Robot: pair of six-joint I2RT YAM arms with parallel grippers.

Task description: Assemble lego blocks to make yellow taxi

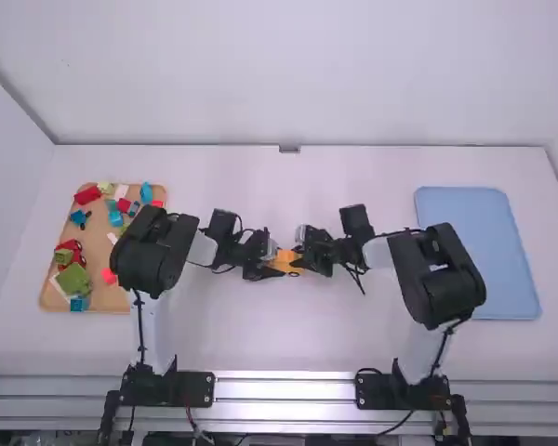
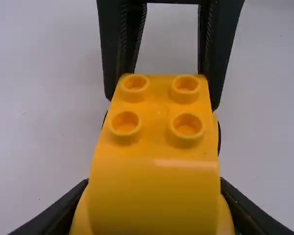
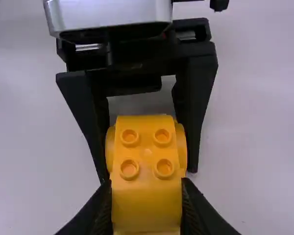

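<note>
Yellow car (image 1: 285,261) spans the gap between both arms' jaws, long axis left to right

Loose blocks (image 1: 73,279) lie in the wooden tray (image 1: 98,246) at the far left of the worktop (image 1: 288,344). Next comes the left arm (image 1: 153,251), its jaws closed on the car's left part, one finger on the near side, one on the far. The car lies just right of those jaws, studs (image 2: 186,125) up. The right arm (image 1: 442,279), its jaws closed on the car's right part, meets it from the other end, so neither is clearly nearer. Any push or pull should probably follow that shared line; a sideways twist could skew the car. The blue tray (image 1: 474,251) lies well apart, rightmost
</note>
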